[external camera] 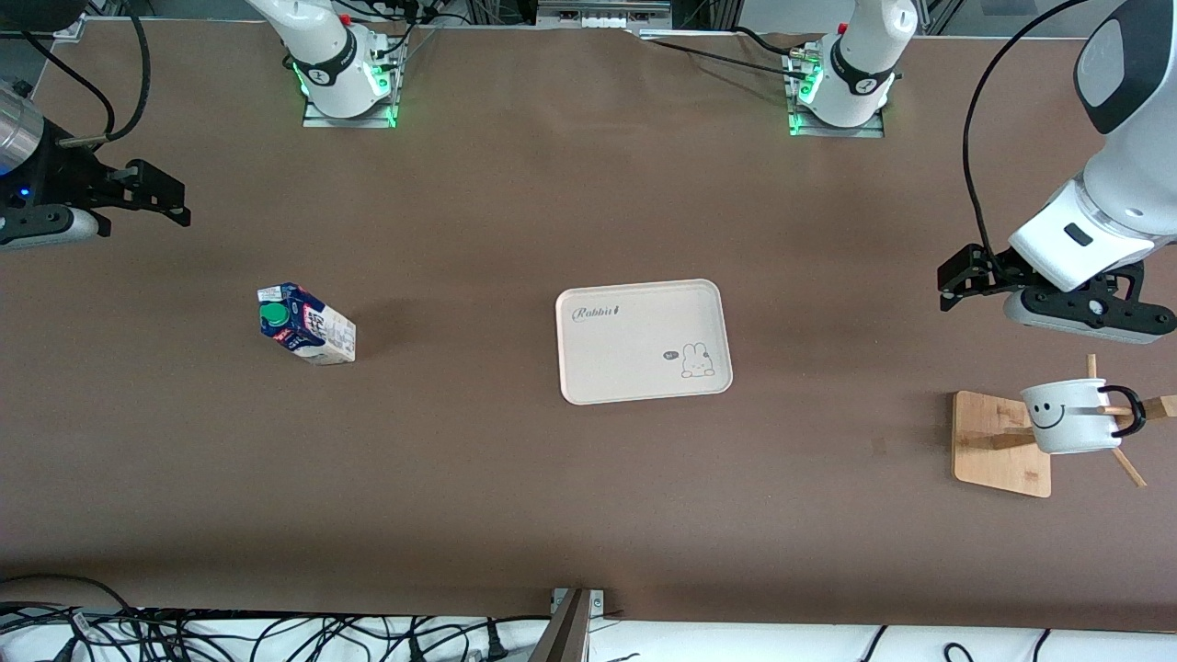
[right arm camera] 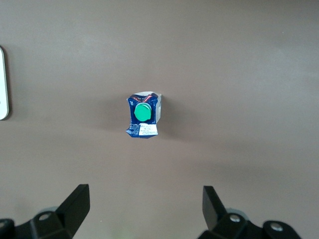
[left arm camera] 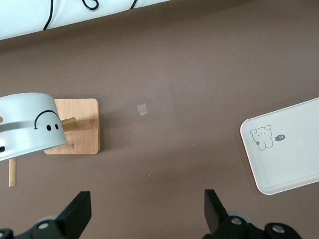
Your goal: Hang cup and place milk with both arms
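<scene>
1. Toward the left arm's end of the desk, the small white mug with a black smiley face and thin black loop handle (external camera: 1071, 416) hangs by its handle on a peg of the pale wooden rack with a flat square base (external camera: 1000, 443), clear of the desk top. That half of the task looks done.
2. Over the bare brown desk (external camera: 460, 478) just beside the rack, the left gripper (external camera: 956, 278) hovers with its jaws spread wide and nothing between them.
3. Toward the right arm's end, the small dark blue gable-top carton with a round green cap (external camera: 306, 325) stands on the desk, well apart from the cream rectangular tray with a rabbit drawing (external camera: 644, 341) at the middle. It appears to lean slightly, though that may be only the camera's angle.
4. Near the desk edge at that same end, the right gripper (external camera: 156, 195) hangs over the desk, jaws fully apart and empty; its wrist view looks down on the carton's cap.
5. Still left, by my reading: grasping the milk and setting it down, most likely on the tray, which holds nothing yet.
</scene>
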Robot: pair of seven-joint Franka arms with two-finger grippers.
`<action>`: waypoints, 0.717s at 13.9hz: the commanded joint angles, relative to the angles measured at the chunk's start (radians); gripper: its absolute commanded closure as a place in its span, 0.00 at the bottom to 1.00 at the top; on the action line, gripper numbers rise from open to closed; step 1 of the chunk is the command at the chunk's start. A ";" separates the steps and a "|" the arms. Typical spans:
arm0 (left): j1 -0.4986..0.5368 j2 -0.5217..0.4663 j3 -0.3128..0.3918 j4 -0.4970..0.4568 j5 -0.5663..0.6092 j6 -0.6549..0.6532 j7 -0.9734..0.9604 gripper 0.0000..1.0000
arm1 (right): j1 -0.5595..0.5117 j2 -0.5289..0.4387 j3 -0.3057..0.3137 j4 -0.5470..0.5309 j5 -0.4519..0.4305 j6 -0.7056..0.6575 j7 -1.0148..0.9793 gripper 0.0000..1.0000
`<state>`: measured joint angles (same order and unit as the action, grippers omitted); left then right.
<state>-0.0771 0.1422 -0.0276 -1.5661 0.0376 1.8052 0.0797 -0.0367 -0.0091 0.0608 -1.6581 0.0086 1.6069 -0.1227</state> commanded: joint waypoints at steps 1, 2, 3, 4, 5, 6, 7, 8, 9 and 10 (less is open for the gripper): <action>-0.007 0.008 0.002 0.029 0.021 -0.020 -0.006 0.00 | 0.011 0.008 -0.006 0.018 -0.013 -0.007 0.009 0.00; -0.009 0.008 0.002 0.029 0.021 -0.020 -0.006 0.00 | 0.011 0.008 -0.006 0.018 -0.013 -0.007 0.008 0.00; -0.007 0.008 0.000 0.029 0.021 -0.020 -0.006 0.00 | 0.011 0.008 -0.006 0.018 -0.013 -0.007 0.009 0.00; -0.007 0.008 0.000 0.029 0.021 -0.020 -0.006 0.00 | 0.011 0.006 -0.006 0.015 -0.006 -0.010 0.014 0.00; -0.009 0.008 0.000 0.029 0.021 -0.020 -0.006 0.00 | 0.009 0.006 -0.006 0.012 -0.006 -0.007 0.021 0.00; -0.009 0.008 0.000 0.029 0.021 -0.020 -0.006 0.00 | 0.011 0.006 -0.006 0.017 -0.010 -0.011 0.020 0.00; -0.012 0.008 0.000 0.029 0.021 -0.020 -0.006 0.00 | 0.011 0.006 -0.006 0.017 -0.012 -0.012 0.020 0.00; -0.012 0.008 0.000 0.029 0.021 -0.020 -0.006 0.00 | 0.011 0.006 -0.006 0.017 -0.012 -0.012 0.020 0.00; -0.012 0.008 0.000 0.029 0.021 -0.020 -0.006 0.00 | 0.009 0.006 -0.006 0.017 -0.010 -0.012 0.020 0.00; -0.012 0.008 0.000 0.029 0.021 -0.020 -0.006 0.00 | 0.009 0.006 -0.006 0.017 -0.010 -0.012 0.021 0.00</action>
<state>-0.0829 0.1422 -0.0276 -1.5661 0.0376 1.8052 0.0797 -0.0366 -0.0088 0.0608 -1.6581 0.0086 1.6065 -0.1189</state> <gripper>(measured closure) 0.000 0.000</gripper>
